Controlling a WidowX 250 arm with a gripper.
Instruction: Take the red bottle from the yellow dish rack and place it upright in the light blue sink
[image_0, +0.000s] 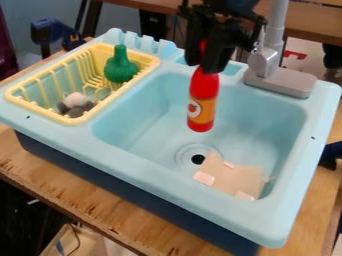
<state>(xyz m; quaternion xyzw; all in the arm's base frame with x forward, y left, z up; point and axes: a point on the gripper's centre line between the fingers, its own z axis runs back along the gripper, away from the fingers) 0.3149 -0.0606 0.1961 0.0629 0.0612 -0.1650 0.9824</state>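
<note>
Red bottle (203, 102) is near the upper center of the frame, upright or nearly so, with its top end between the two black fingers of the hand (210, 67). State of hand: closed around the bottle's narrow upper part; a bit of red shows between the fingers. Bottle carries an orange label with a red round figure; its base is red. Position: in front of the basin of a light blue toy sink (63, 131), as seen from the camera; height over the basin floor cannot be told. Below it, toward the lower center, lies the drain (198, 159), a dark hole in a pale ring. Right of the drain, a flat beige piece (235, 176) with paler patches rests in the basin. Upper left: yellow rack (39, 111) set in the sink top, holding a green bulb-shaped item (121, 68) with a narrow neck at its rear right and a grey-and-white item (75, 104) nearer its front. Grey faucet (279, 80) stands at upper right, behind the basin. Sink sits on a wooden bench (100, 202).
</note>
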